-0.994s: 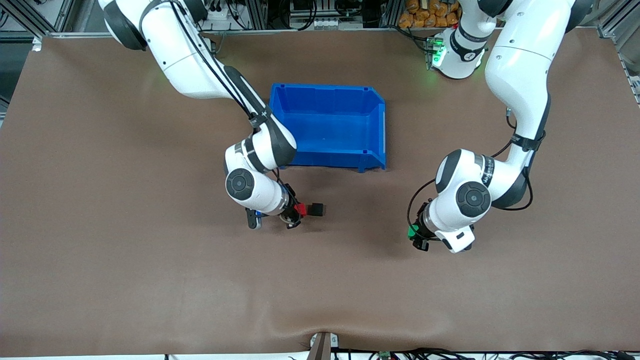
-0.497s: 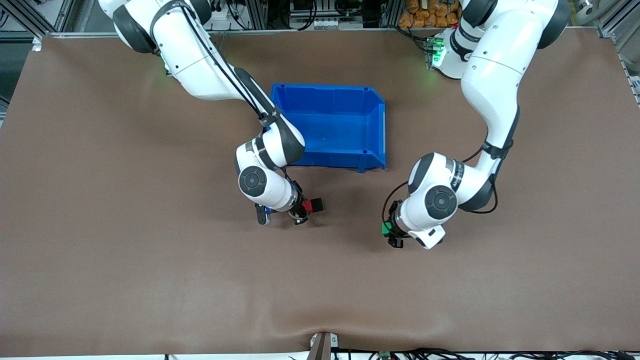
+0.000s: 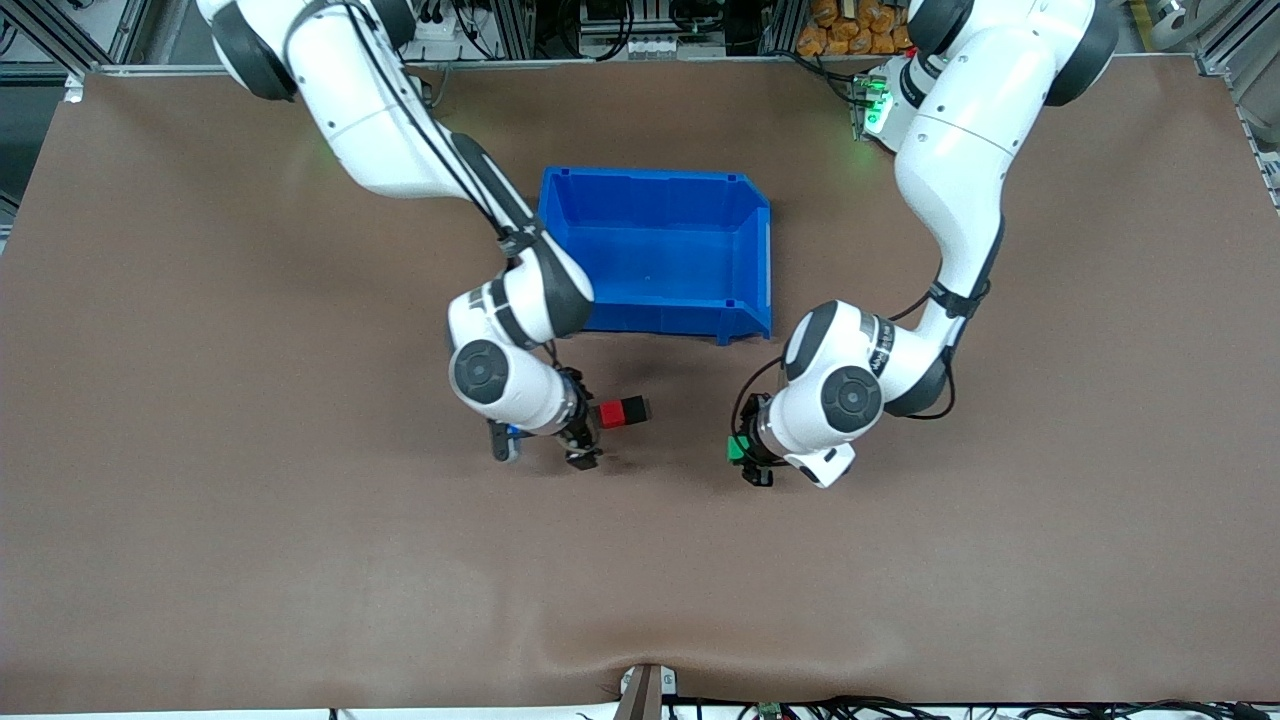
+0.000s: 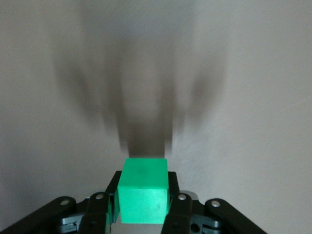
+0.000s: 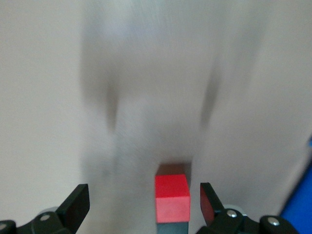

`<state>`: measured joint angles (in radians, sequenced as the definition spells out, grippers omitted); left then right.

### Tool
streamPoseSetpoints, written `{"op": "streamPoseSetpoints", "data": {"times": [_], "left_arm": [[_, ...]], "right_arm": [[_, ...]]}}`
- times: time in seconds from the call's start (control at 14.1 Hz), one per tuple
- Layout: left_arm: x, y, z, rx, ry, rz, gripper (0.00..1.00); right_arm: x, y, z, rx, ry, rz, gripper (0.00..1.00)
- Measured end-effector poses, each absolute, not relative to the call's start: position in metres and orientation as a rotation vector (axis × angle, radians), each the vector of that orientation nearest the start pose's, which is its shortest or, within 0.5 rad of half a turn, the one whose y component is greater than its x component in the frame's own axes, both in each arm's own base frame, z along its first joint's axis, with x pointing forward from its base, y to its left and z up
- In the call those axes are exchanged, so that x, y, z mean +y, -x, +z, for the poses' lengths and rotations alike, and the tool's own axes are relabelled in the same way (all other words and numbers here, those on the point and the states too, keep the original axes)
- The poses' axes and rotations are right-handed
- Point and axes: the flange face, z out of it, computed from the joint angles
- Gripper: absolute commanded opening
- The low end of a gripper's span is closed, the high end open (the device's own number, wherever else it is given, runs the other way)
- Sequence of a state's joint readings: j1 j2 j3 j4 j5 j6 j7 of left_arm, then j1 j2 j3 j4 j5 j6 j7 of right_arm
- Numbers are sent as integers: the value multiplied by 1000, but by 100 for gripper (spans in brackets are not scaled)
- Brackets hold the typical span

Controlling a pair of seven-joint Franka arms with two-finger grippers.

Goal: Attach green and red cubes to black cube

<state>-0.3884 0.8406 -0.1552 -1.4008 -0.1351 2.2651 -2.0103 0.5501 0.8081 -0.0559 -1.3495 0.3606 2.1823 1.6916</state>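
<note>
The red cube [image 3: 611,413] lies on the table, pressed against the black cube [image 3: 637,410], which lies beside it toward the left arm's end. My right gripper [image 3: 588,421] is open, with its fingers wide either side of the red cube [image 5: 171,204] and not touching it. My left gripper [image 3: 745,452] is shut on the green cube [image 3: 736,448] and holds it over the bare table, apart from the black cube, toward the left arm's end. In the left wrist view the green cube [image 4: 144,190] sits clamped between the fingers [image 4: 178,214].
The blue bin [image 3: 760,270] stands empty, farther from the front camera than the cubes. The brown table mat [image 3: 300,560] lies open all around.
My right gripper pushed the red cube up to the black cube, let go and drew back a little. My left arm carried the green cube toward the black cube.
</note>
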Motion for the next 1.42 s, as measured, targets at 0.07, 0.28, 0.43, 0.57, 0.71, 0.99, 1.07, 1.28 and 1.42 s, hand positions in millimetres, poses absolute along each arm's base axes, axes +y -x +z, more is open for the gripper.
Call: {"op": "streamPoseSetpoints", "data": {"times": [0.07, 0.28, 0.43, 0.57, 0.71, 0.99, 1.07, 1.28, 1.42], "left_arm": [[-373, -633, 209, 2210, -2079, -324, 0], [-405, -609, 198, 2233, -1996, -343, 0], [-417, -592, 182, 2243, -1938, -322, 0], [-424, -583, 179, 2242, -1894, -306, 0], [-429, -578, 179, 2242, -1869, -300, 0], [-441, -569, 178, 2253, -1846, -304, 0], [-444, -565, 178, 2249, -1852, -305, 0], [-456, -556, 178, 2232, -1876, -308, 0], [-460, -552, 178, 2228, -1884, -309, 0]], "right_arm": [[353, -655, 272, 1865, 2340, 318, 100], [308, -670, 353, 1568, 2604, 265, 100], [283, -673, 396, 1356, 2704, 224, 100], [233, -675, 425, 1129, 2815, 270, 100], [173, -677, 459, 820, 2880, 300, 100], [77, -648, 557, 129, 2995, 191, 100], [69, -634, 584, 3, 3030, 159, 100], [59, -588, 632, -108, 3061, 113, 100], [56, -560, 636, -125, 3067, 127, 100]]}}
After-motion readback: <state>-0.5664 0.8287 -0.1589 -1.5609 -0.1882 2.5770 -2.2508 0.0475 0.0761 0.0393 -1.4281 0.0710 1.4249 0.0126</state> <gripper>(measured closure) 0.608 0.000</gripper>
